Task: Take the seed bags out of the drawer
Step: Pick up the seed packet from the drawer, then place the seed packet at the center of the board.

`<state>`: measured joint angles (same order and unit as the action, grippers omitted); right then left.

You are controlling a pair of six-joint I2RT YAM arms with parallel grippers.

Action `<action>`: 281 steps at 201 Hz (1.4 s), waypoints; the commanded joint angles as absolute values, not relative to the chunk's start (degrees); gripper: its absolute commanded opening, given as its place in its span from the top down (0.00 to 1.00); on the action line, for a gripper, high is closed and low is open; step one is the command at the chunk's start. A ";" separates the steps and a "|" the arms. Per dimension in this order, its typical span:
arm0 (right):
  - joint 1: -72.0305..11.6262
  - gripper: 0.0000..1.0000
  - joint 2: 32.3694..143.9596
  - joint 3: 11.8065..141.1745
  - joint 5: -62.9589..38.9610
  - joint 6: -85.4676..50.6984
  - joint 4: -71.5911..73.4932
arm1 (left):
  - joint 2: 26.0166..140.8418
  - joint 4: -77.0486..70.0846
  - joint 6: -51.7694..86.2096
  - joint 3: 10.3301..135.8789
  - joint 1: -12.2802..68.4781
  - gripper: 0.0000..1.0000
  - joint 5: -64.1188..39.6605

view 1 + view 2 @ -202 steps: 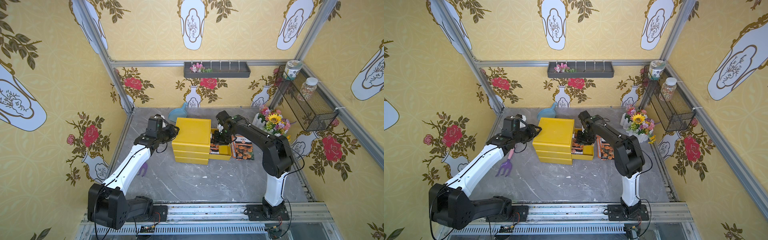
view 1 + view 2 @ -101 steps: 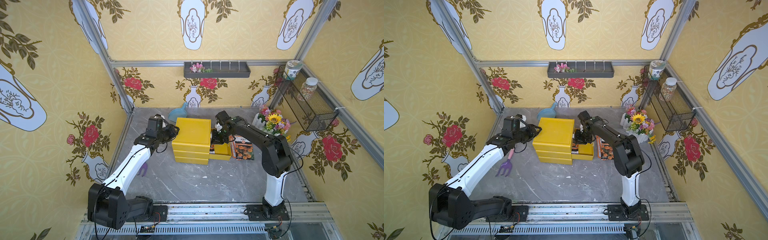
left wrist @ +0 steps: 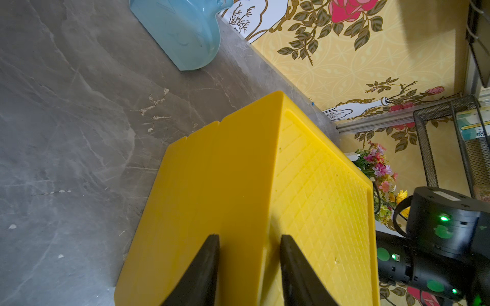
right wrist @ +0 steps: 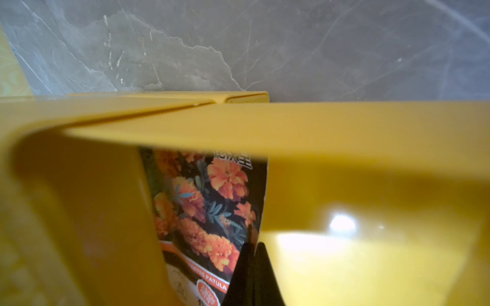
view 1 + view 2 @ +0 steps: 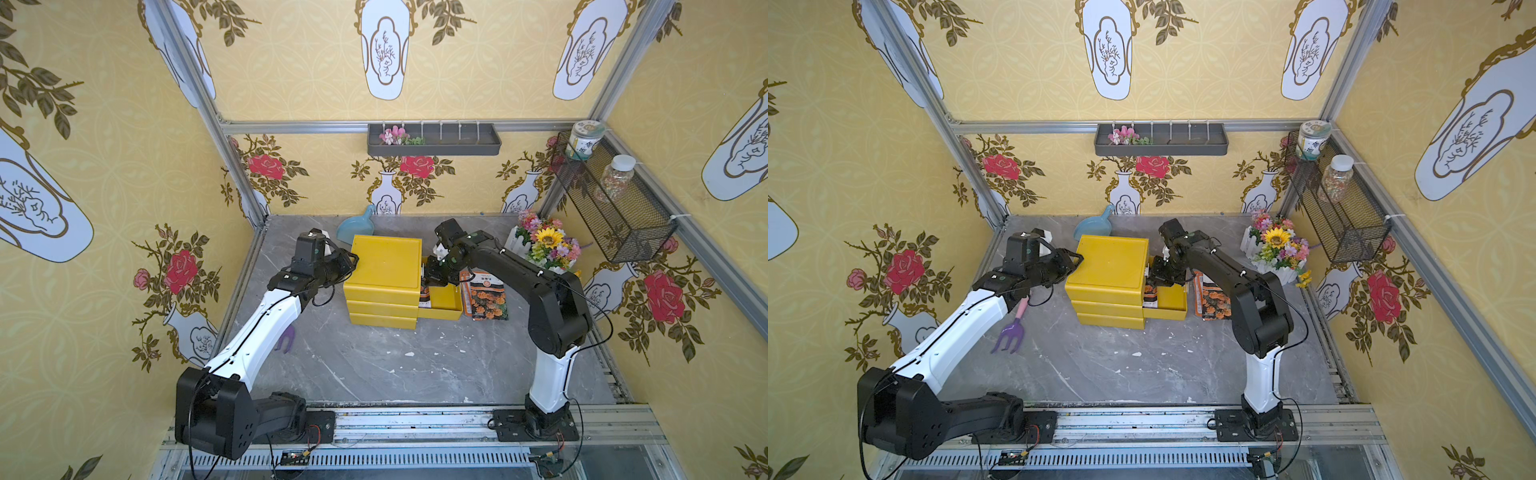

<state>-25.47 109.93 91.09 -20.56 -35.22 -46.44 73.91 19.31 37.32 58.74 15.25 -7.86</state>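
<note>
A yellow three-drawer cabinet (image 5: pixel 384 262) stands mid-table with its middle drawer (image 5: pixel 446 301) pulled out to the right. My right gripper (image 5: pixel 432 276) reaches down into that drawer. In the right wrist view it (image 4: pixel 253 246) is shut on the edge of a seed bag (image 4: pixel 209 201) printed with orange marigolds, which stands against the drawer's inner wall. More seed bags (image 5: pixel 486 297) lie flat on the table right of the drawer. My left gripper (image 3: pixel 248 238) straddles the cabinet's upper left edge, one finger on the side and one on the top.
A blue scoop (image 5: pixel 357 228) lies behind the cabinet. A purple hand fork (image 5: pixel 1013 332) lies under my left arm. A flower pot (image 5: pixel 544 245) stands at the right back, below a wire basket (image 5: pixel 611 208) holding jars. A grey shelf (image 5: pixel 434 139) hangs on the back wall.
My right gripper has closed its jaws on the seed bag. The left arm and the cabinet have not moved.
</note>
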 commanded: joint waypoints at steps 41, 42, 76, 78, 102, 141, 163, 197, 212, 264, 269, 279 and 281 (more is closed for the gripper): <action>-24.97 1.00 107.52 95.51 -13.30 -28.99 -55.37 | 74.62 33.85 35.86 57.74 15.21 0.58 -5.63; -24.97 1.00 107.51 95.57 -13.20 -28.95 -55.46 | 74.62 33.84 35.86 57.74 15.21 0.58 -5.63; -23.55 1.00 106.14 96.23 -11.59 -26.61 -57.79 | 74.70 33.84 36.02 57.66 15.21 0.58 -5.68; -23.38 1.00 106.06 96.24 -11.56 -26.47 -57.80 | 74.64 33.84 36.01 57.68 15.21 0.58 -5.64; -22.10 1.00 104.63 96.25 -11.24 -24.81 -58.79 | 74.53 33.80 36.13 57.44 15.21 0.58 -5.63; -19.69 1.00 102.09 96.13 -10.99 -22.87 -60.20 | 74.41 33.31 36.47 57.04 15.20 0.58 -5.90; -18.08 1.00 100.82 95.95 -10.90 -22.00 -60.86 | 74.56 33.30 36.47 56.95 15.21 0.58 -6.02; -15.18 1.00 98.54 95.80 -10.49 -20.07 -61.84 | 74.77 32.98 36.64 56.86 15.21 0.59 -6.15; -13.45 1.00 97.35 95.51 -10.51 -19.38 -61.96 | 74.87 32.87 36.65 56.82 15.21 0.58 -6.26; -4.71 1.00 93.11 95.39 -12.96 -18.50 -60.85 | 74.77 32.78 36.74 56.86 15.21 0.58 -6.33; -3.82 1.00 92.79 95.43 -13.01 -18.60 -60.75 | 74.82 32.79 36.79 56.88 15.21 0.58 -6.38; -2.07 1.00 92.20 95.31 -12.94 -18.53 -60.58 | 74.86 32.78 36.74 56.95 15.21 0.58 -6.32; -1.79 1.00 92.09 95.24 -12.84 -18.50 -60.50 | 74.88 32.83 36.74 57.00 15.21 0.58 -6.28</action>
<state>-4.69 93.47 95.61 -12.23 -19.25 -61.45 73.91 18.35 37.54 58.02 15.27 -7.77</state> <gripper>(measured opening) 0.067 0.417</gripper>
